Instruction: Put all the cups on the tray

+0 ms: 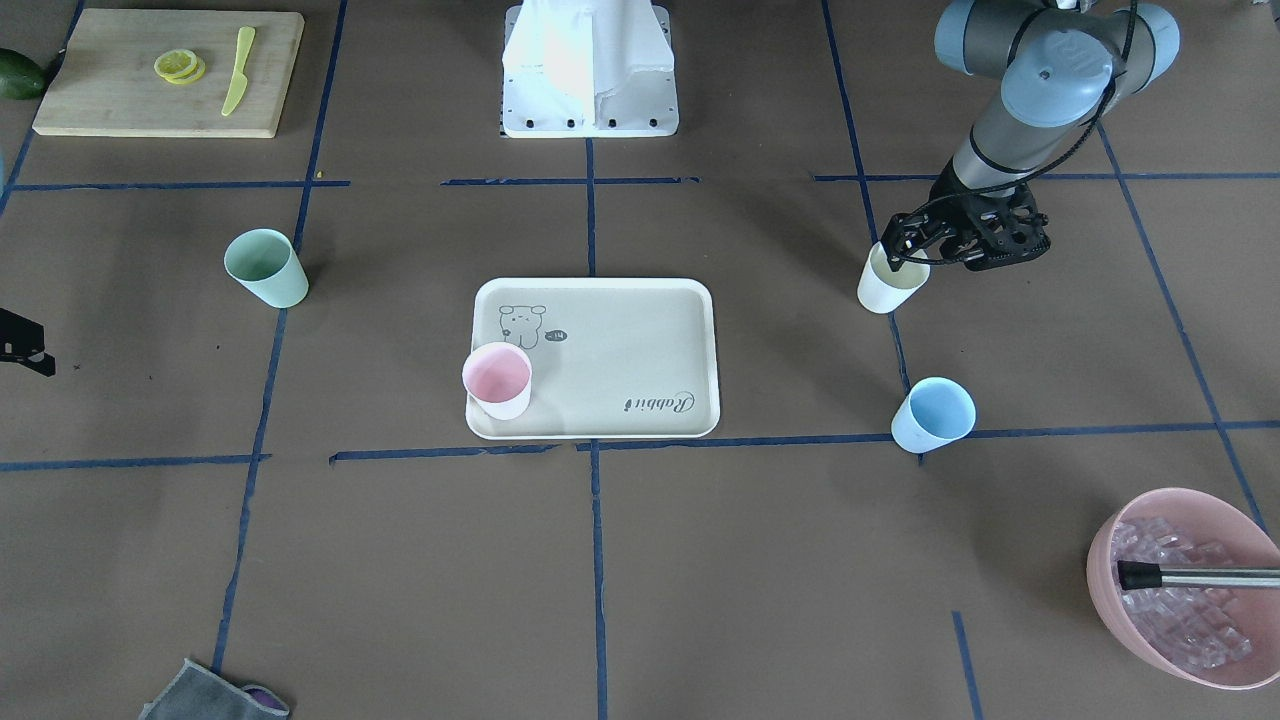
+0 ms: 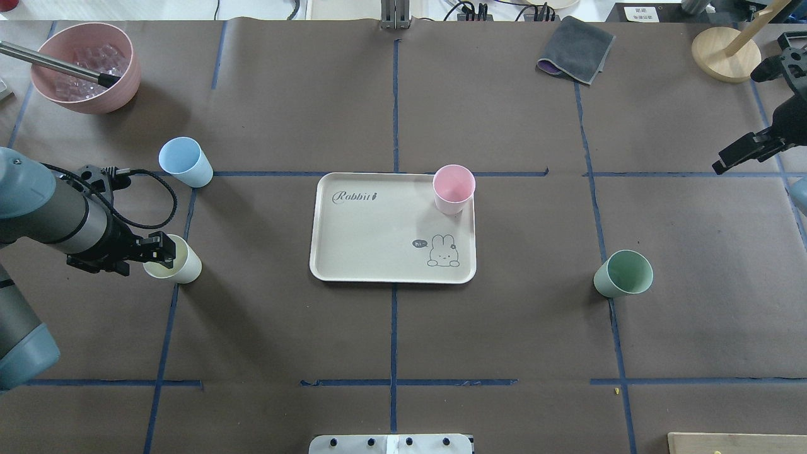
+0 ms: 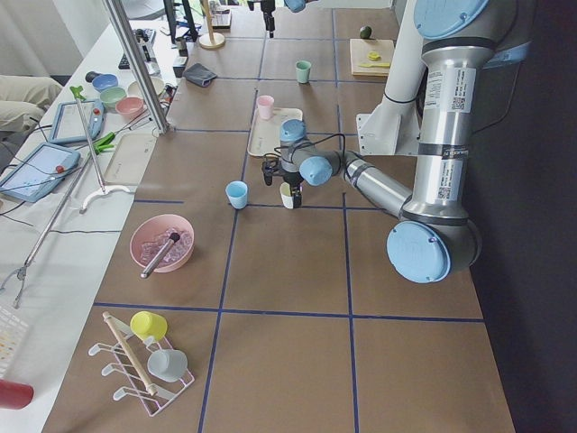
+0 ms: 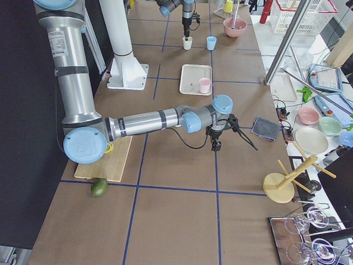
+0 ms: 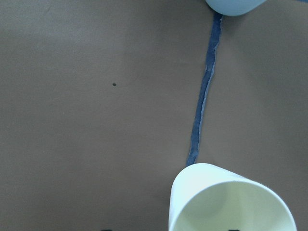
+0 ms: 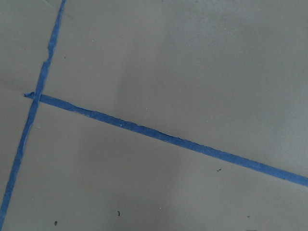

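Above brown table, open left fingers straddle cream cup.

Pink cup, mint cup, beige tray

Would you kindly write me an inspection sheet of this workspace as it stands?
Surface: brown table, blue tape grid.
Job's things: pink cup upright on a corner of the tray; cream cup, blue cup and green cup upright off it, on the table.
Clutter: pink bowl of clear cubes, grey cloth, cutting board, wooden stand.
Grippers: left gripper open, fingers straddling the cream cup's rim; right gripper over bare table, state unclear.
Cables: black cable looped at the left wrist.
Surroundings: side bench with tablets.
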Available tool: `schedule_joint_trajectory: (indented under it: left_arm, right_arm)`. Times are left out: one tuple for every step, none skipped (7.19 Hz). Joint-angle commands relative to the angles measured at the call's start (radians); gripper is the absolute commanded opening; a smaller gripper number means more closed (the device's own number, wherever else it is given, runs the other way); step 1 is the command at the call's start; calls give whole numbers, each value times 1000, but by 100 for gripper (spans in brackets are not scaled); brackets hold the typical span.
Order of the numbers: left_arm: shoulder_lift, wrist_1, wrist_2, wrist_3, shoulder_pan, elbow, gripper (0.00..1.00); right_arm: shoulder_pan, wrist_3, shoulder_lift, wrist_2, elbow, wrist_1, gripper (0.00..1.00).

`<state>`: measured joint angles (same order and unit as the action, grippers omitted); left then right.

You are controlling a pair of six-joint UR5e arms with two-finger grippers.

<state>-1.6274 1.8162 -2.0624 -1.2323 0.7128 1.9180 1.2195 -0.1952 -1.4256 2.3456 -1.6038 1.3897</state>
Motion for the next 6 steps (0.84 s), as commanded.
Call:
schedule_joint_trajectory:
  left_arm:
    - [-6, 0, 1, -52, -13, -14, 33]
    - [-6, 0, 1, -50, -13, -14, 13]
    - [-6, -1, -1, -50, -13, 4, 1]
    - [-32, -11, -4, -52, -7, 28, 0]
    - [-51, -29, -4, -53, -4, 53, 0]
    - [-136, -119, -1, -56, -6, 50, 0]
  right_arm:
    - [0, -1, -1, -2, -1, 0, 99]
    - [0, -1, -1, -2, -1, 0, 99]
    - [0, -1, -1, -2, -1, 0, 99]
    - [0, -1, -1, -2, -1, 0, 99]
    - [0, -1, -1, -2, -2, 0, 99]
    - [0, -1, -1, -2, -2, 0, 99]
